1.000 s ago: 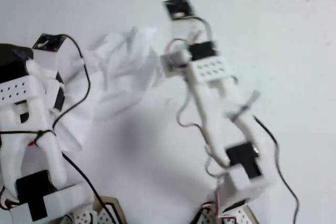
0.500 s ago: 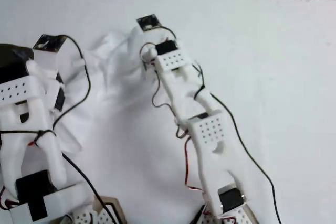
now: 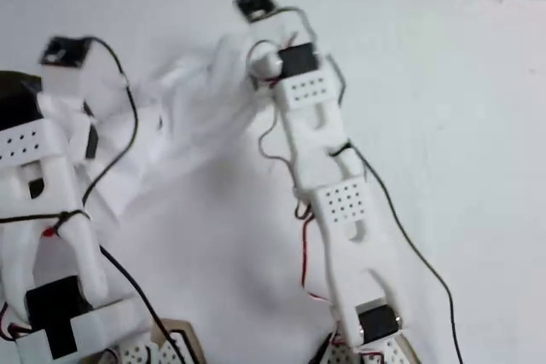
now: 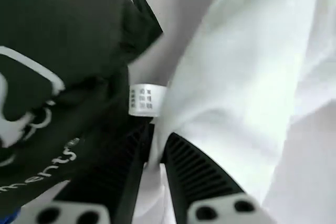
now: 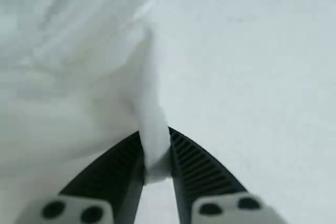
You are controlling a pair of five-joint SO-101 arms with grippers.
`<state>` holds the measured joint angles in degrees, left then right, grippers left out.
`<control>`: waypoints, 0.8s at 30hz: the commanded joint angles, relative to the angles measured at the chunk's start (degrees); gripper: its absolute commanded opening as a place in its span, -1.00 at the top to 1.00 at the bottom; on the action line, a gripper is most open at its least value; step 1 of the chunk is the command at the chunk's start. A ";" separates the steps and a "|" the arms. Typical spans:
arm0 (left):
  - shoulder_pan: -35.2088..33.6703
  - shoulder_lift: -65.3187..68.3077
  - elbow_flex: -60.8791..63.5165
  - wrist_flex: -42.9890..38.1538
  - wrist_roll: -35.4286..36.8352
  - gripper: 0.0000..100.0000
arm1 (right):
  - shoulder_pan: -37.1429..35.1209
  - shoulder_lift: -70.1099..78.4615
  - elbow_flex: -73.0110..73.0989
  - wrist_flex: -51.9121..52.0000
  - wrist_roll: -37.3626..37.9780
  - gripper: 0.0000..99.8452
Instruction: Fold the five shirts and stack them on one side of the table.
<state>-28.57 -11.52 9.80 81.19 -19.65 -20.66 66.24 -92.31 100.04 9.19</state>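
Right wrist view: the right hand (image 5: 156, 153) pinches a fold of the white shirt (image 5: 68, 77); the left hand (image 4: 156, 149) clamps another edge, probably to stretch it flat.

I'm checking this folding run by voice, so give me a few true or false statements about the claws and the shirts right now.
1. The right claw is shut on a fold of the crumpled white fabric shirt. True.
2. The left claw hangs open, holding nothing. False: it is shut on the white shirt's fabric.
3. A black fabric shirt with white print lies right beside the left claw. True.
4. The white shirt is neatly folded flat. False: it lies rumpled between the two arms.
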 commanded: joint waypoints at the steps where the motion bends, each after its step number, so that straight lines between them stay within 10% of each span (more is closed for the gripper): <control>1: 0.35 -0.79 -8.40 -0.70 3.87 0.95 | 4.88 -8.04 -0.44 1.54 0.62 0.96; 8: 9.14 -0.79 -22.90 8.44 4.04 0.95 | 12.62 -30.90 12.92 1.63 0.88 0.96; 16: 19.43 -0.26 -29.32 16.53 4.13 0.95 | 15.34 -68.44 64.18 1.27 3.78 0.96; 24: 21.71 -0.26 -3.91 3.78 3.78 0.95 | 18.59 -92.88 113.67 -16.75 5.01 0.96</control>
<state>-7.38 -11.43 -3.74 91.91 -16.04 -4.31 -17.71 3.78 92.13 13.58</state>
